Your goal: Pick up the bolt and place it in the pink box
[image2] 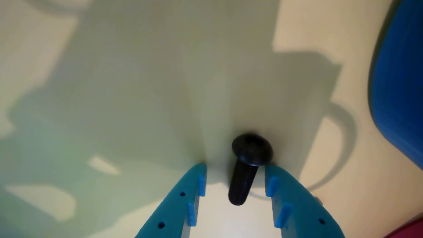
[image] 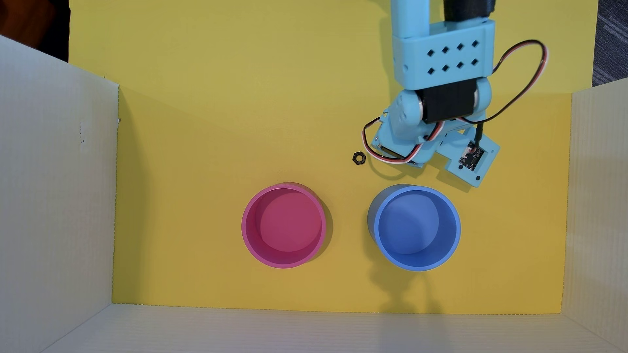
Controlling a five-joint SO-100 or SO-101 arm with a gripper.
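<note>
Gripper (image2: 235, 168) low over the yellow mat (image: 210, 135), fingers apart, 1 on each side of the bolt (image2: 246, 168) in the wrist view. Bolt flat on the mat between the fingertips, rounded head just past the tips, shank pointing away from the camera; right finger looks nearly touching the head, left finger with a clear gap. Hidden under the arm in the overhead view.

Probably the closing step. Best done by squeezing on the shank just behind the head, tips kept down at the mat, centred first to avoid a sideways roll. Then a straight lift, past the nut (image: 359, 158), to the pink box (image: 245, 224), not the blue cup (image: 457, 227).

No brand, label or readable writing anywhere.
</note>
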